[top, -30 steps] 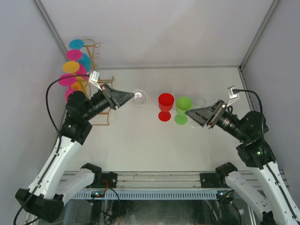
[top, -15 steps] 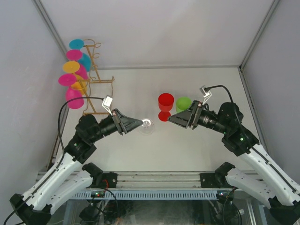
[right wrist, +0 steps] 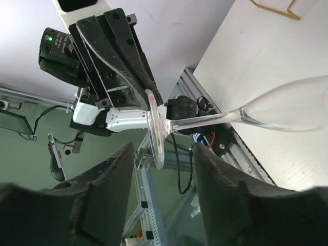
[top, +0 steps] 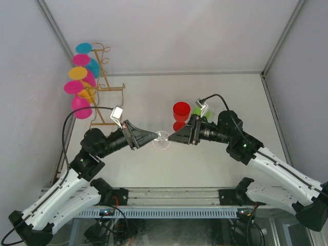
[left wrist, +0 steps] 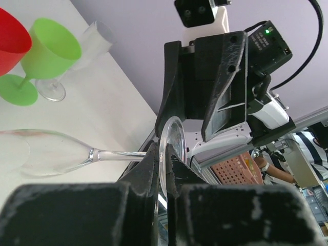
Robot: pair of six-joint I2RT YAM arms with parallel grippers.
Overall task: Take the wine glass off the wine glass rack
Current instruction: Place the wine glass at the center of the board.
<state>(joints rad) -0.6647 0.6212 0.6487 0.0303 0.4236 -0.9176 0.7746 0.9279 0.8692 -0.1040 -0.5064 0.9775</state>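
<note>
Top external, table (top: pixel 230 92): white, pale walls (top: pixel 169 31) around.
Left gripper (top: pixel 155 136): clamped on wine glass (top: pixel 163 140) foot.
Right gripper (top: pixel 172 138): jaws apart.

Two matching robot arms, left arm (top: pixel 61 188) and right arm (top: pixel 279 167), have glossy white lower links and matte black joints. Each ends in a black, wedge-shaped gripper (left gripper (top: pixel 155 136), right gripper (top: pixel 171 138)) with small screw holes in its finger plates. A white camera box (top: pixel 118 113) sits on each wrist, trailing a thin black cable (top: pixel 65 128). A green light (top: pixel 245 145) glows on the right arm.
</note>
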